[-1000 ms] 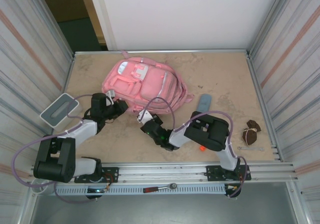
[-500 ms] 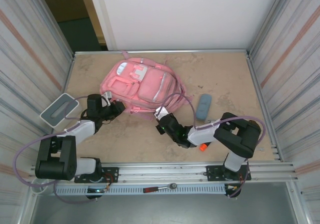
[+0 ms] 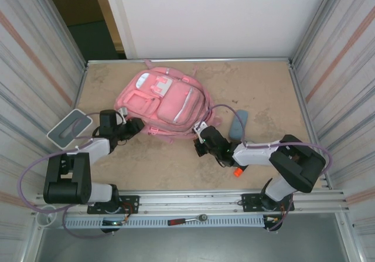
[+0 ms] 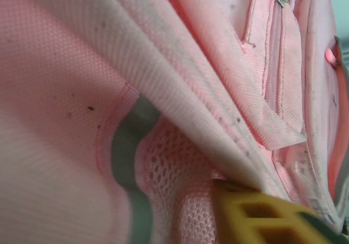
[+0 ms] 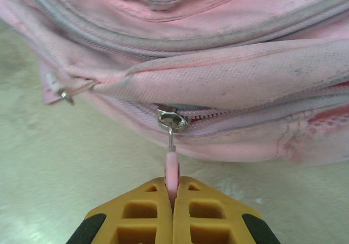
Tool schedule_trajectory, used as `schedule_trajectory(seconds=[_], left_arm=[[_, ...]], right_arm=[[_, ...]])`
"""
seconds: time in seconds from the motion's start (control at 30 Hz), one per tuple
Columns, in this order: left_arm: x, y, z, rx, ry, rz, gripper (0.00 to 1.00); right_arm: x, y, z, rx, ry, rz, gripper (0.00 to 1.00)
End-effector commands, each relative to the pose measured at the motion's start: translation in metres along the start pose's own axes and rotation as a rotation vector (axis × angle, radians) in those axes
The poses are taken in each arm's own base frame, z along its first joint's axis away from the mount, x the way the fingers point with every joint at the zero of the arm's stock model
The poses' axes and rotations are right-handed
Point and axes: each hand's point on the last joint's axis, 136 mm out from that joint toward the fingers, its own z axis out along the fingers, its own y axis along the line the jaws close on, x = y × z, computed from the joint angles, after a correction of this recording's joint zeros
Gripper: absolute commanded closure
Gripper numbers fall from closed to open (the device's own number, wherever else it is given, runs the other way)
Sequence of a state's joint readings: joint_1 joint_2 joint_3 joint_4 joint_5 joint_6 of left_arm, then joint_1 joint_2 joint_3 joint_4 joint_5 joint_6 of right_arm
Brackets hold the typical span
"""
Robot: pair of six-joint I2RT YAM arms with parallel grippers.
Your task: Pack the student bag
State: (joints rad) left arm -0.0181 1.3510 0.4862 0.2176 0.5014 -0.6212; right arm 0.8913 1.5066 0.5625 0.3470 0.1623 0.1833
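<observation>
The student bag [image 3: 161, 101], a large pink backpack, lies flat at the back left of the table. At its near right edge, my right gripper [image 3: 201, 129] is shut on the pink zip pull [image 5: 172, 166]. The pull hangs from the metal slider [image 5: 172, 119] on the bag's [image 5: 218, 75] zip, and the gripper [image 5: 172, 183] pinches its lower end. My left gripper [image 3: 133, 125] is at the bag's near left edge. Pink fabric and mesh [image 4: 180, 167] press close to the left wrist camera. One yellow finger [image 4: 262, 216] shows off-centre at the lower right; the jaws stand apart.
A blue-grey pencil case [image 3: 239, 123] lies just right of the bag. A grey-white box [image 3: 69, 128] sits on the left ledge beside the table. Metal walls close in both sides. Bare tabletop lies between the arms and at the back right.
My right gripper has travelled right along the bag's near edge with the zip pull in it. The bag shifted slightly left. My left jaws have parted from shut.
</observation>
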Motion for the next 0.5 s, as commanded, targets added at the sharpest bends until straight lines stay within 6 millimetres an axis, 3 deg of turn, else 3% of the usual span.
schedule_trajectory(seconds=[0.0, 0.1, 0.2, 0.33, 0.47], left_arm=[[-0.025, -0.010, -0.011, -0.021, -0.075, 0.084, 0.46], [-0.034, -0.009, -0.028, -0.095, -0.137, 0.152, 0.36], [-0.041, -0.020, -0.046, -0.151, -0.223, 0.276, 0.30], [-0.040, -0.063, -0.065, -0.177, -0.352, 0.602, 0.26], [-0.013, -0.120, -0.061, -0.010, -0.403, 0.977, 0.29]], right_arm=[[-0.015, 0.016, -0.016, -0.140, -0.003, 0.045, 1.00], [-0.028, 0.023, -0.030, -0.215, -0.009, 0.072, 1.00], [-0.043, 0.025, -0.043, -0.259, -0.019, 0.097, 1.00], [-0.062, 0.016, -0.053, -0.275, -0.022, 0.172, 1.00], [-0.071, 0.003, -0.055, -0.273, -0.015, 0.241, 1.00]])
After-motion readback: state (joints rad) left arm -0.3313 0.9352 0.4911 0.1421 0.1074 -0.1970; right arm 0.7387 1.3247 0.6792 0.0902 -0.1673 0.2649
